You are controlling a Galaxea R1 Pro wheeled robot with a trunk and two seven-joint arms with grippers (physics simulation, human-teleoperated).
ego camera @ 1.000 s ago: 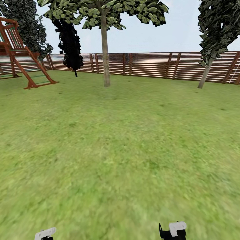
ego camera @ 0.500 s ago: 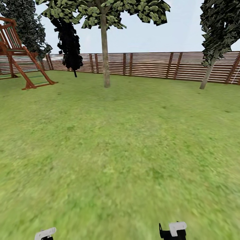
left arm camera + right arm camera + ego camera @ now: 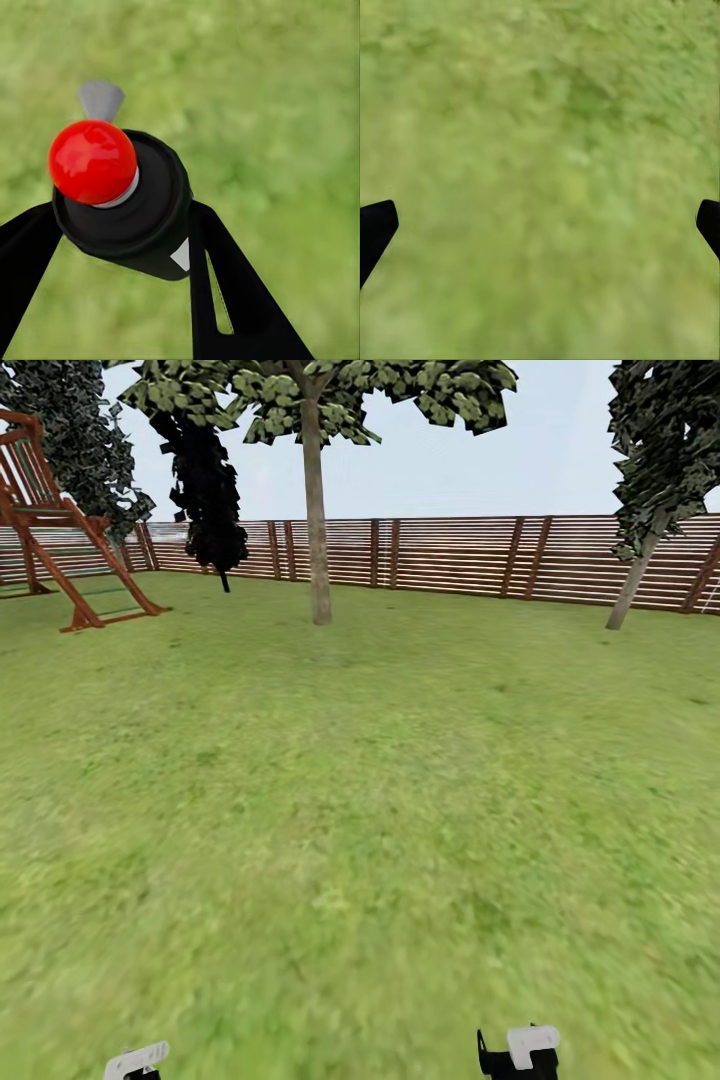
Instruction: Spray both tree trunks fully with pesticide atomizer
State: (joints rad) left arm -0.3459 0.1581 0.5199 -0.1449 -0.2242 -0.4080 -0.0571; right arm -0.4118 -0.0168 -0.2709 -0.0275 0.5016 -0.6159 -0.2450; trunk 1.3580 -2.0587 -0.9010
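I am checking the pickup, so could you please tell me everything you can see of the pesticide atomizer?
The pesticide atomizer is a small black bottle, plastic by its look, with a glossy red ball top on a pale collar and a grey tab behind it. It sits clamped between the two black fingers of the left tool, held over blurred grass, touching nothing else.

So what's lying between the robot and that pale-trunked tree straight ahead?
Bare grass lawn, nothing else, as the head view shows. The tree trunk stands well ahead before the wooden fence; the left tool holds the pesticide atomizer.
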